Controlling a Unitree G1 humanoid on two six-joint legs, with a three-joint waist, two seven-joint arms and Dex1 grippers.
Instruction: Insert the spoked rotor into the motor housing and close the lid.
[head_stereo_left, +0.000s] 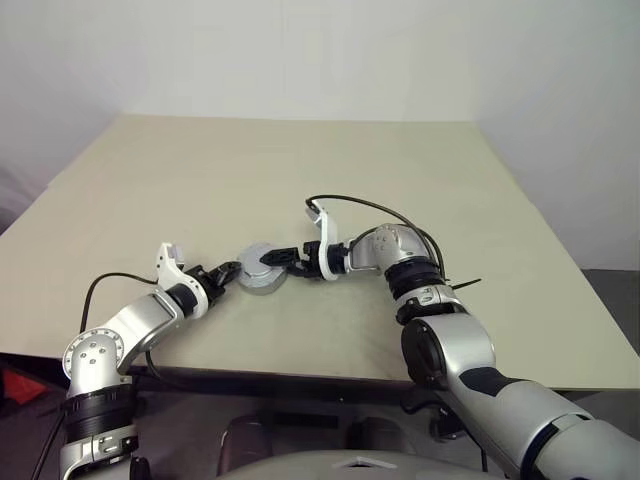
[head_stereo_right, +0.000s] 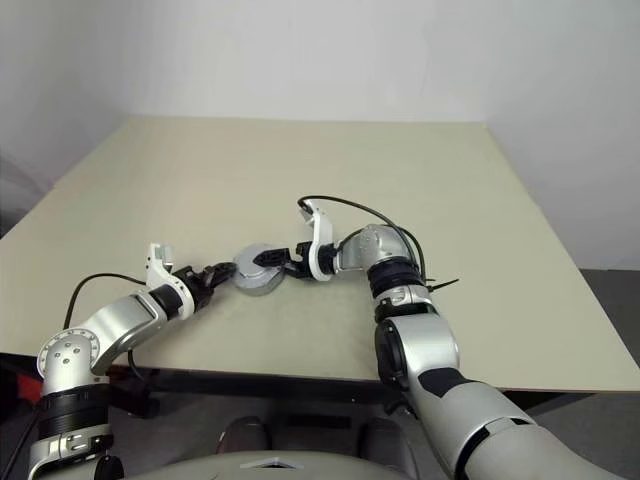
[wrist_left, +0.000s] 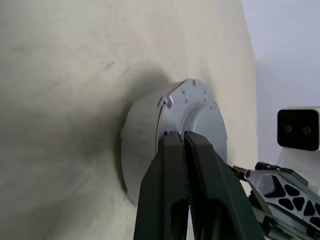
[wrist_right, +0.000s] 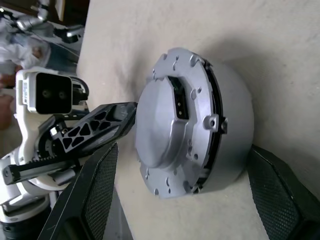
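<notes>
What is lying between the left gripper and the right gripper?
The motor housing with its lid on, between left gripper and right gripper, in the left eye view.

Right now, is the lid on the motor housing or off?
On. The lid sits atop the motor housing, though a dark gap shows along one edge, so full seating is unclear.

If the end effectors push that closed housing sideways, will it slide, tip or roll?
The housing looks like rigid metal, squat and resting flat on the table, so it probably slides rather than tips or rolls. Its smooth rounded wall may slip from the right end effector.
</notes>
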